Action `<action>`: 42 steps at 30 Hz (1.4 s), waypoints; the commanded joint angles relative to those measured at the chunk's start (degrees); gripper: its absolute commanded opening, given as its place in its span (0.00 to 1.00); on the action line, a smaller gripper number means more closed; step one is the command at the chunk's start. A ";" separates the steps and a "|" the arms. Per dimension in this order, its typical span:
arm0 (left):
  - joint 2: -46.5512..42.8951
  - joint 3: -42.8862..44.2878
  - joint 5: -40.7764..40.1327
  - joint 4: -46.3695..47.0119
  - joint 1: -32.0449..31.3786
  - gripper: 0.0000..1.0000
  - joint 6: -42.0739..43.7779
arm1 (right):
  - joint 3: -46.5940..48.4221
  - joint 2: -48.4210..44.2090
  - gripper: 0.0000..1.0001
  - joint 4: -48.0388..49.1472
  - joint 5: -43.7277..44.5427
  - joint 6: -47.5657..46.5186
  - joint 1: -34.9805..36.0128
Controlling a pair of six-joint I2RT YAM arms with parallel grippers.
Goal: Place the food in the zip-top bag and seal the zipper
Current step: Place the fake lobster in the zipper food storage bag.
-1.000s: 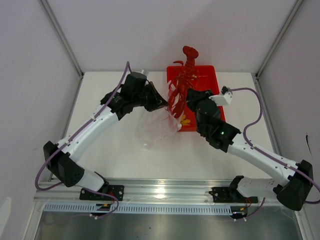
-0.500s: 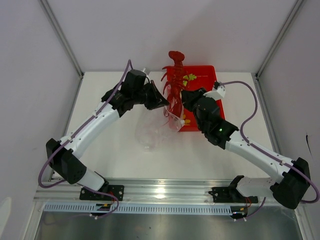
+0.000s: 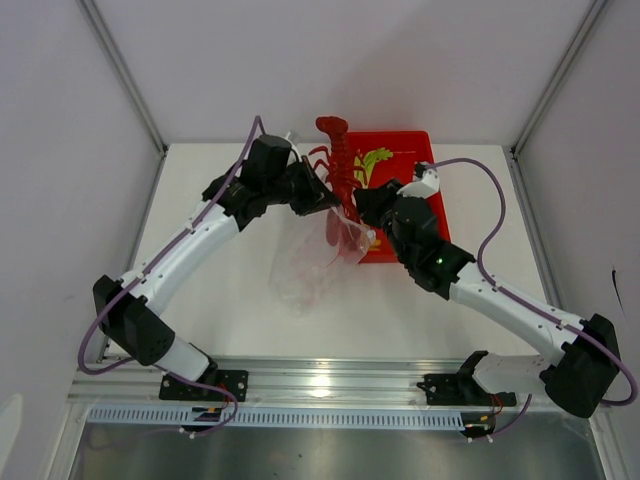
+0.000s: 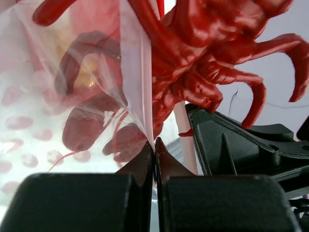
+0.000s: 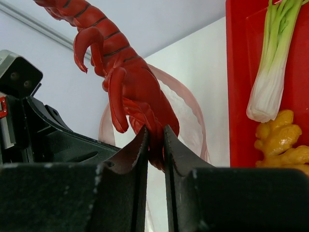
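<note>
While the left tool (image 4: 154,145) is clenched on the mouth edge of the bag (image 4: 43,125), pinching the clear dotted plastic right at the pale zipper (image 4: 136,72), the right tool (image 5: 155,137) grips the lobster (image 5: 130,82) by its lower end, with a finger pressed to each side of the red body. From above, the lobster slants up between the two tools, with its far end over the back corner of the red tray (image 3: 412,148). Its legs splay beside the zipper, and part of it shows through the plastic. The bag's mouth gapes, and the bag hangs down toward the white desk (image 3: 220,300). A leek (image 5: 273,72) and yellow pieces (image 5: 280,140) lie in the tray.
</note>
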 commanded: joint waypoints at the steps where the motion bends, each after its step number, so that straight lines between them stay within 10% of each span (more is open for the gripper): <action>1: 0.38 2.04 2.40 4.02 0.58 0.00 -1.73 | -0.65 -0.39 0.00 2.88 -0.96 -0.43 0.47; 18: -7.79 -19.58 14.71 36.26 1.90 0.01 -1.47 | -1.00 -0.91 0.08 -2.92 -3.78 -4.74 0.56; 42: -2.35 -22.75 7.33 30.32 1.64 0.00 6.88 | -13.57 -4.69 0.03 -6.00 -16.08 9.50 -4.27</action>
